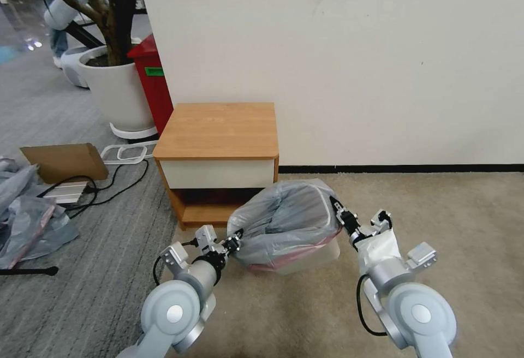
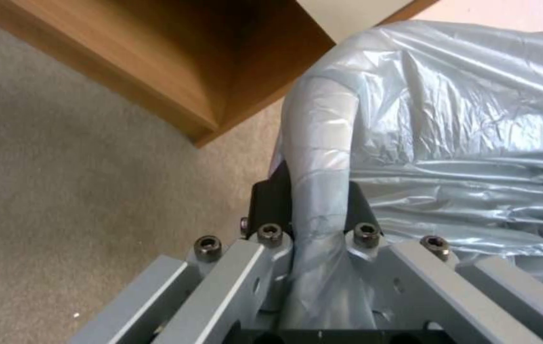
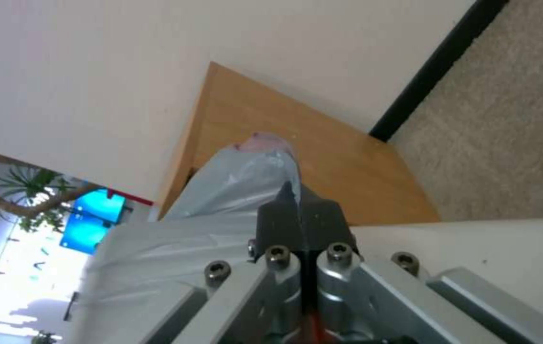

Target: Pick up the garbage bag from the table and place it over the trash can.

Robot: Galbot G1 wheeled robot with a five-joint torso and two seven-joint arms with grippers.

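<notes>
Both grippers are on the bag as I read it: my left gripper [image 1: 236,239] sits low at the near-left side of the garbage bag [image 1: 284,221], and in the left wrist view its dark fingers [image 2: 271,200] are almost shut on a bunched edge of the bag, so I judge it pinching the film, not spread around the bin's rim. My right gripper [image 1: 339,212] is at the bag's right side, slightly higher, and its wrist view shows the two pads [image 3: 281,224] pressed together with a fold of grey film clamped between them. Between the two the bag is stretched open over the trash can [image 1: 314,254], whose cream front shows below the pink-red hem. I judge the task to be in its last step, seating the bag. My next move calls for pulling the hem evenly down past the rim on both sides without tearing the thin film, then letting go. Beyond the bin stands the table [image 1: 218,129], its top bare, against the wall.
</notes>
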